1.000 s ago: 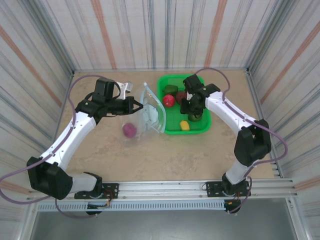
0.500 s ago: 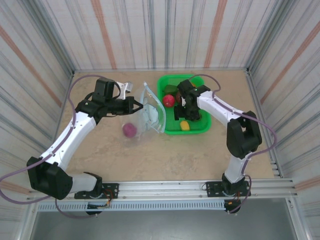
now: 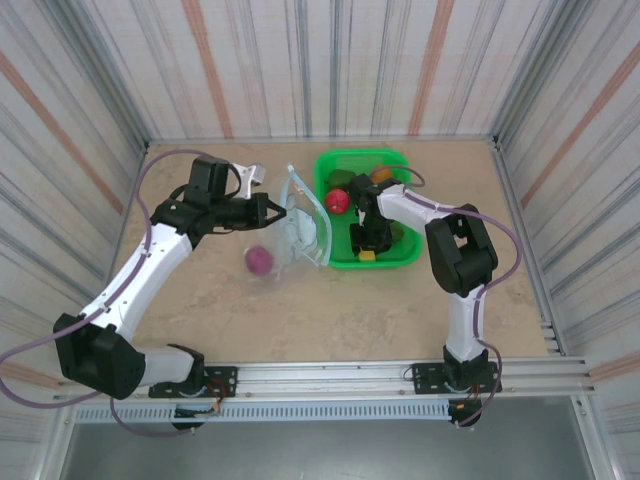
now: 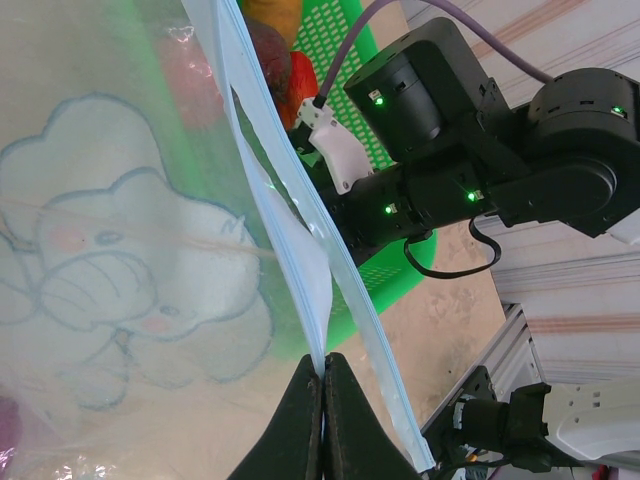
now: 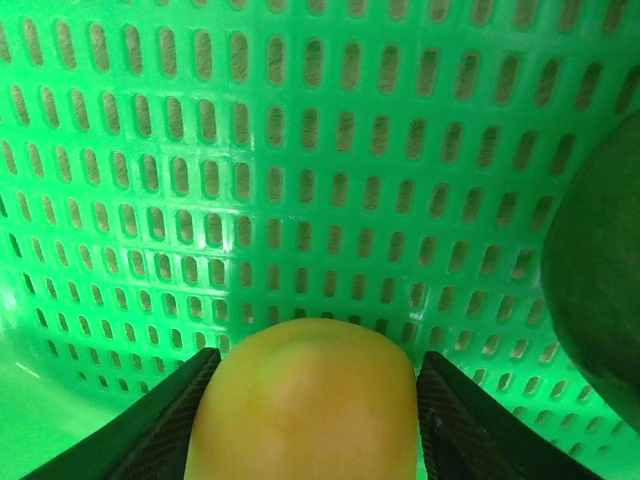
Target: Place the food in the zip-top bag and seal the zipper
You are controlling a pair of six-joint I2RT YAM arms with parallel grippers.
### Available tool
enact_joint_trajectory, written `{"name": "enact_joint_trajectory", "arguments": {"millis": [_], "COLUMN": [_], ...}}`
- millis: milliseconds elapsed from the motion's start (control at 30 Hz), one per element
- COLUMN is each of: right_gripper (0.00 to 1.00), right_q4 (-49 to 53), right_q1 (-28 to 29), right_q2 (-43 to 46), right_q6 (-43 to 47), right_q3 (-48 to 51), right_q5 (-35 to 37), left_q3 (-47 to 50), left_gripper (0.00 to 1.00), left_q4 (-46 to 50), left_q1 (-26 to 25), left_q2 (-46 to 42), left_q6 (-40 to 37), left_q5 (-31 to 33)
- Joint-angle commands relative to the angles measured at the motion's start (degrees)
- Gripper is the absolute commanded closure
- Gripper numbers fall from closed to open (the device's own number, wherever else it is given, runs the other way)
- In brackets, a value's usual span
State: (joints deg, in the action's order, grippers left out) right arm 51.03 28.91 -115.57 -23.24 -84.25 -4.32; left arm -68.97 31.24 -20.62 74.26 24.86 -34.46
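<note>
The left gripper (image 4: 322, 378) pinches one mouth edge of the zip-top bag (image 4: 130, 250), which stands beside the green basket (image 3: 392, 262). In the basket, the right gripper (image 5: 315, 370) clamps a yellow toy fruit (image 5: 305, 415). A magenta toy fruit (image 3: 259, 260) lies apparently inside the bag.

Top view looked bright and even to me, lit from overhead (diffuse, no hard hotspot). Shadows on the table (image 3: 300, 300) were soft and short, tucked close under the arms. The striped walls (image 3: 90, 90) leaned outward toward the corners, wide-lens style. On the left wrist feed, the zip-top bag (image 4: 130, 250) looked milky but its print stayed clear; the left gripper (image 4: 322, 385) read near-black, with no surface detail. On the right wrist feed, the green basket (image 5: 300, 150) was heavily saturated, with a sheen low on the left. The yellow toy (image 5: 305, 400), close to the lens, looked soft, and I got the dark fruit (image 5: 600, 280) at the right edge underexposed.
</note>
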Motion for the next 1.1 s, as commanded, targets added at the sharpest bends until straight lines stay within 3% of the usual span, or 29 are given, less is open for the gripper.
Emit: {"name": "enact_joint_trajectory", "arguments": {"millis": [0, 133, 433, 633, 800, 1067], "right_gripper": [0.62, 0.75, 0.75, 0.75, 0.74, 0.73], "right_q4": [0.7, 1.3, -0.9, -6.8, -10.8, -7.6], "right_q1": [0.2, -0.2, -0.6, 2.8, 6.9, 13.2], "right_q2": [1.1, 4.4, 18.4, 26.8, 26.2, 15.1], "right_q6": [0.7, 0.2, -1.5, -1.9, -5.0, -5.8], "right_q3": [-0.8, -1.5, -4.3, -6.1, -8.5, -16.4], "right_q5": [0.2, 0.5, -3.0, -6.4, -11.8, -8.4], "left_q3": [0.2, 0.3, 0.4, 0.7, 0.8, 1.1], "left_gripper": [1.0, 1.0, 1.0, 1.0, 1.0, 1.0], "left_q4": [-0.1, -0.3, -0.7, -1.3, -1.9, -2.8], "left_q1": [0.4, 0.6, 0.7, 0.7, 0.6, 0.6], "left_q2": [-0.7, -0.8, -0.3, -0.3, -0.4, -1.4], "left_q6": [-0.4, -0.3, -0.1, 0.4, 0.6, 0.7], "left_q5": [-0.5, -0.7, -1.4, -2.4, -3.5, -4.8]}}
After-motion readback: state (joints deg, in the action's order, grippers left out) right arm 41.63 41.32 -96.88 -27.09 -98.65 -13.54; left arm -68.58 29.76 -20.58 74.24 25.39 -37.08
